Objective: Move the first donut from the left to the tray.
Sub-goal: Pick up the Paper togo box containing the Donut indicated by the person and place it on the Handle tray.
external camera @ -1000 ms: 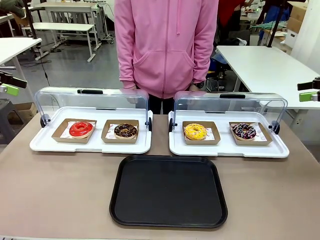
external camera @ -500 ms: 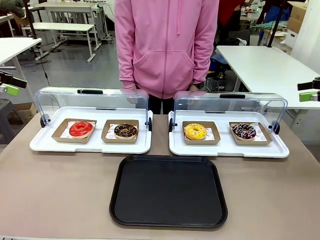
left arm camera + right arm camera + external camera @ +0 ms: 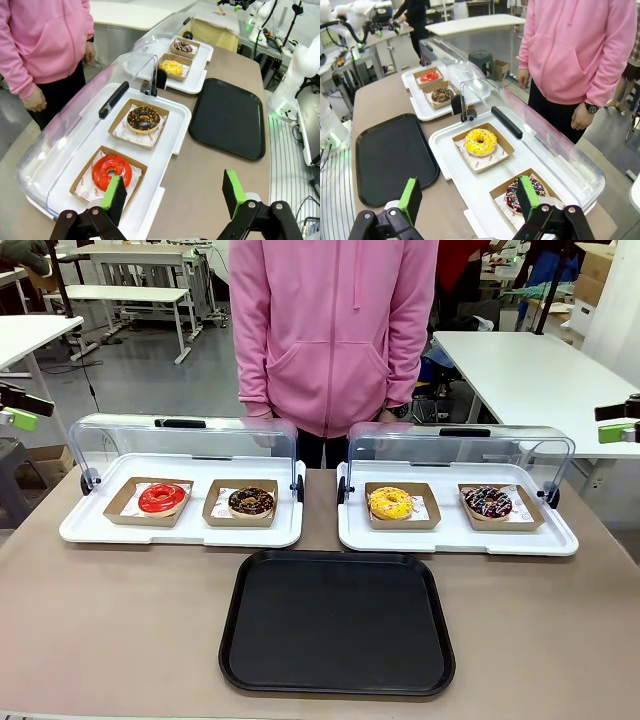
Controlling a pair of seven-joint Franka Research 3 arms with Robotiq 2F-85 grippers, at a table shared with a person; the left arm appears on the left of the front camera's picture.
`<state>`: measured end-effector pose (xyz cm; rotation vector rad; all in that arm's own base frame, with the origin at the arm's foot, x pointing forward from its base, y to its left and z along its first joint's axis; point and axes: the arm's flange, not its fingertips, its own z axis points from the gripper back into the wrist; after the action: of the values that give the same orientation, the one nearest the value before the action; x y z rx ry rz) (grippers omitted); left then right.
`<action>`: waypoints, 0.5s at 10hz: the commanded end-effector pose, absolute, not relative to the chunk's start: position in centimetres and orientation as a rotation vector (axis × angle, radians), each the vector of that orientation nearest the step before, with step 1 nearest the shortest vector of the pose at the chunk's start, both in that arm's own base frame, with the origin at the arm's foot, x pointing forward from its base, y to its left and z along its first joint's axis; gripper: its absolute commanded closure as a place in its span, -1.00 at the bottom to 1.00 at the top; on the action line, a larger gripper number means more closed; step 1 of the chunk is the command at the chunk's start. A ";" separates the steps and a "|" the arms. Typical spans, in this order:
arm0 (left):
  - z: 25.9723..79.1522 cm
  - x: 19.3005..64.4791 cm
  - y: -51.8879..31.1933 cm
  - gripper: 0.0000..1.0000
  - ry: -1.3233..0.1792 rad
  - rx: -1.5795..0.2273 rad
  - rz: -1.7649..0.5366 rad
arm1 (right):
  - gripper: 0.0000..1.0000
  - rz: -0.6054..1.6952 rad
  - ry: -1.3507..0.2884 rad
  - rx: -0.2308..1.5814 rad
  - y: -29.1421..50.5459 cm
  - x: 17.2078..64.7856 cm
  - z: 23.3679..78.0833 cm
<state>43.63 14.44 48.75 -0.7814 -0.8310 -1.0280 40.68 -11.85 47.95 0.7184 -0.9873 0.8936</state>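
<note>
Hanging at the far left beyond the desk [image 3: 120, 625] edge, the left gripper [image 3: 20, 410] is well apart from everything on the desk, and its wrist view shows the green-padded jaws spread wide. Next comes the left white tray [image 3: 180, 533], its clear domed lid [image 3: 180, 440] tipped back toward the person [image 3: 333, 330] in a pink hoodie at the far side. In this tray's left half sits the red-glazed donut [image 3: 162, 497], upright in its brown cardboard holder [image 3: 122, 506], with a chocolate donut [image 3: 251, 502] in a like holder just beside it on the right. Nearer the robot, in the middle of the desk, lies the black tray [image 3: 337, 622], close to both white trays. The right white tray [image 3: 458, 541], lid likewise raised, carries a yellow donut [image 3: 391, 503] and then a dark sprinkled donut [image 3: 488, 502]. At the far right the right gripper [image 3: 618, 422] hangs off the desk edge, its jaws wide apart too in its wrist view.
</note>
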 end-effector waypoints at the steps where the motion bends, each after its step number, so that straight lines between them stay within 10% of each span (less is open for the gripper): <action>1: 48.8 43.6 14.4 -1.00 -0.844 -0.789 -1.038 | -1.00 0.899 -1.024 0.727 -11.8 41.0 48.0; 5: 48.8 43.6 14.4 -1.00 -0.844 -0.789 -1.038 | -1.00 0.899 -1.024 0.727 -11.8 41.0 48.0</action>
<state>43.63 14.44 48.75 -0.7813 -0.8310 -1.0280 40.68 -11.85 47.95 0.7184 -0.9873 0.8936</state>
